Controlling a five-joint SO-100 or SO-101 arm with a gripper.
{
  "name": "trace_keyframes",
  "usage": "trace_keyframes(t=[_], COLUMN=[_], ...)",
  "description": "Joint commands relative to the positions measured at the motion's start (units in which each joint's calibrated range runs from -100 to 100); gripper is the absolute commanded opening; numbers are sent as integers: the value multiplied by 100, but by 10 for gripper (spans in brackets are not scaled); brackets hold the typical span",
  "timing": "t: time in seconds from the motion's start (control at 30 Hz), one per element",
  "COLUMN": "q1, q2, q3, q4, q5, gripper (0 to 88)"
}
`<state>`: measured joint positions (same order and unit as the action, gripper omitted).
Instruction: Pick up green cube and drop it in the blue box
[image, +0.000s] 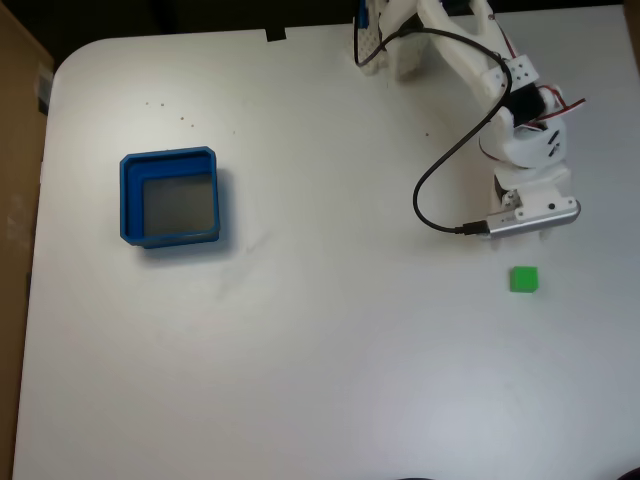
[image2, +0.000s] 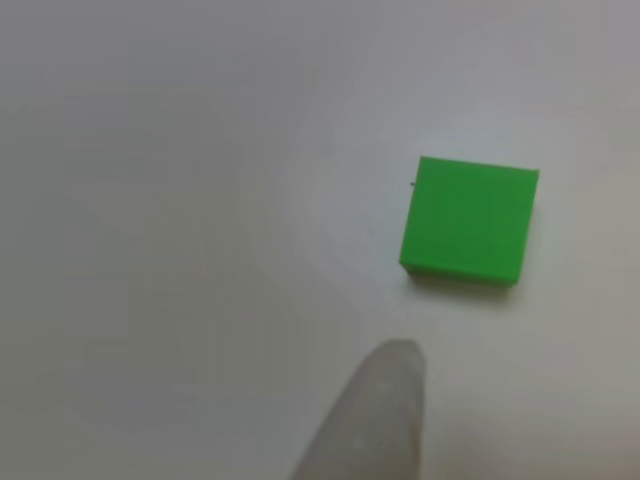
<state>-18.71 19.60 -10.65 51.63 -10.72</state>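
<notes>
Start with what sits closest to your lens: in the other view one pale fingertip (image2: 385, 400) rises from the bottom edge at about six o'clock, and the green cube (image2: 468, 217) lies just beyond it toward one o'clock, apart from it, resting flat on the white table (image2: 150, 200). You see a single finger there, so you cannot tell from that view how wide the pincer stands; the fixed view hides the fingers under the arm's wrist too.

In the fixed view the gripper (image: 530, 225) hangs just short of the cube (image: 523, 279), with the cube at its six o'clock. That placing reads as a lining-up pose: you are above and slightly behind the cube, likely so the fingers can come down either side of it.

The cube has no long axis to speak of; its faces look equal. In the other view its edges sit a few degrees off square to the frame, turned slightly clockwise, so a small wrist turn may help the fingers meet flat faces.

Farthest off, the blue box (image: 128, 200) sits well apart at nine o'clock from the cube, open side up, nothing in it.
</notes>
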Motion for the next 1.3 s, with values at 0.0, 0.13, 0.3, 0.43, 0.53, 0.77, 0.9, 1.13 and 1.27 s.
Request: trace_keyframes(t=[0.0,0.13,0.3,0.43,0.53,0.77,0.9,1.13,1.27], q1=[21,21,35,43,50,50,50,50,50], q2=[-17,393,1145,1872,2273,2716,2800,3084,3284], q3=[-940,-1590,-2647,-3632,-4048,-4237,-4273,-4915,-5068], q4=[1087,1475,1475,1475,1475,1475,1475,1475,1475], q5=[10,-20,-24,-24,-29,-425,-703,-703,-703], gripper=[287,287,287,287,287,287,287,287,287])
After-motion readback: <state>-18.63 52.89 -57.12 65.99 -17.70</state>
